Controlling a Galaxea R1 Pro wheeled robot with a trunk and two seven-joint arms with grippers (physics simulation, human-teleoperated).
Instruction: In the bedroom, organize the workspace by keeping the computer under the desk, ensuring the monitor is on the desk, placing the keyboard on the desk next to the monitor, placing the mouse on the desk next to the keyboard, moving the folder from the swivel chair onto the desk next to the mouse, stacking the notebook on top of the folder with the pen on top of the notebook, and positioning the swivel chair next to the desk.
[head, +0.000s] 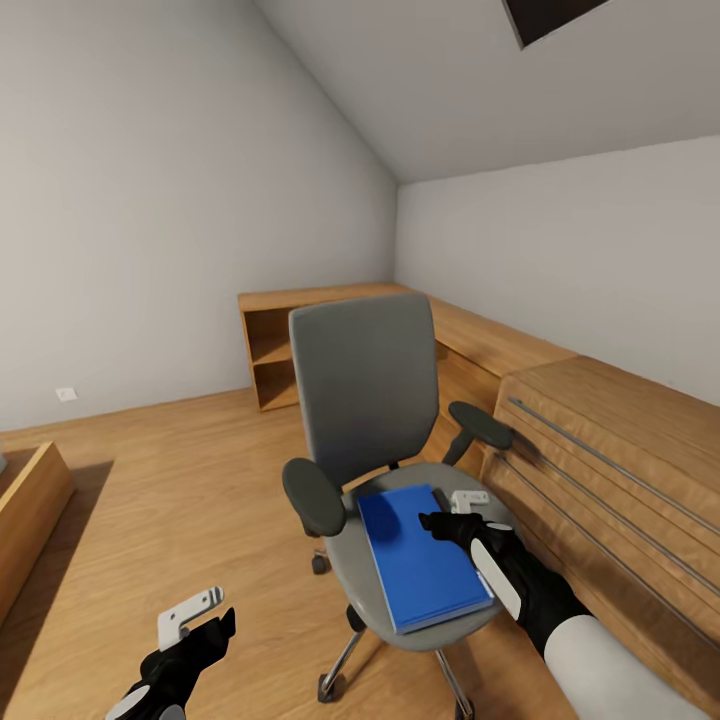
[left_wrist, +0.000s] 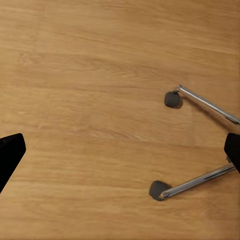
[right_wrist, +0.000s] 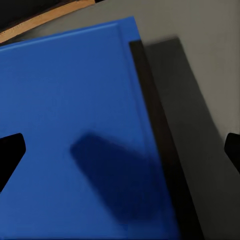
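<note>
Head view, lower centre: the folder (head: 422, 558) lies on the swivel chair (head: 365, 400) — right gripper (head: 455, 515) spread wide above it, left gripper (head: 195, 622) spread too, both empty.

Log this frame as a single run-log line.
stage: reaching for folder | right gripper: open above folder | folder: flat on swivel chair seat | left gripper: open, high over floor

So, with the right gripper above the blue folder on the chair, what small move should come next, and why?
Probably lower the right gripper toward the folder's near edge to grasp it. It hovers open over the folder, which lies flat on the chair seat, not yet held. In the right wrist view the fingers straddle the folder's edge, so a short descent seems enough.
</note>
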